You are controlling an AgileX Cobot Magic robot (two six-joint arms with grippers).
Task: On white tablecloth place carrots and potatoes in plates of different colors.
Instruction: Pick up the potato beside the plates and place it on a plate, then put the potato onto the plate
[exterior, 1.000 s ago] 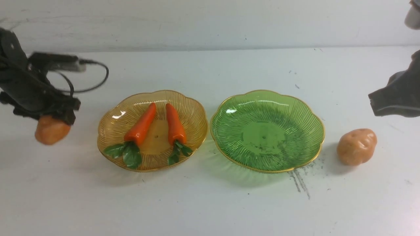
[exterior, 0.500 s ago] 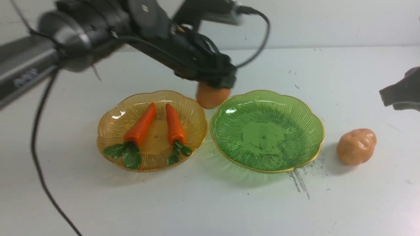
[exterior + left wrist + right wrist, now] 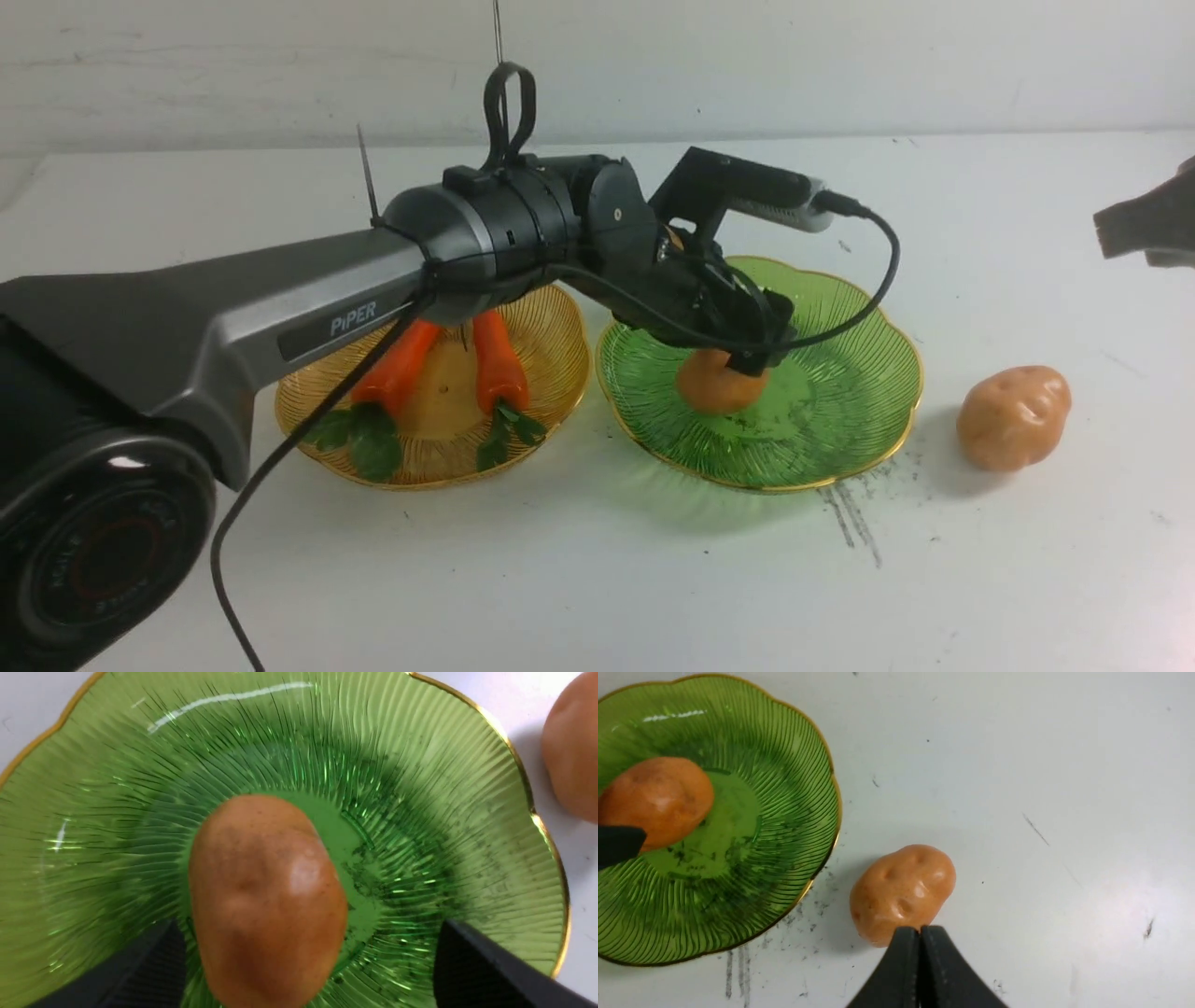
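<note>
A green plate [image 3: 840, 411] sits on a white tablecloth [image 3: 597, 579] covering the surface. The left hand [image 3: 754, 343] hangs just above the plate's middle with its fingers spread wide and gripping nothing. One potato [image 3: 714, 381] lies in the plate between them. A second potato [image 3: 1015, 417] rests on the cloth just to the right of the green plate, close to its rim but not touching. The right hand [image 3: 920, 938] is above that potato, fingers pressed together and empty. To the left of the green plate, nearly rim to rim, an amber plate [image 3: 560, 345] holds two carrots [image 3: 401, 359] side by side, leafy tops toward the camera.
</note>
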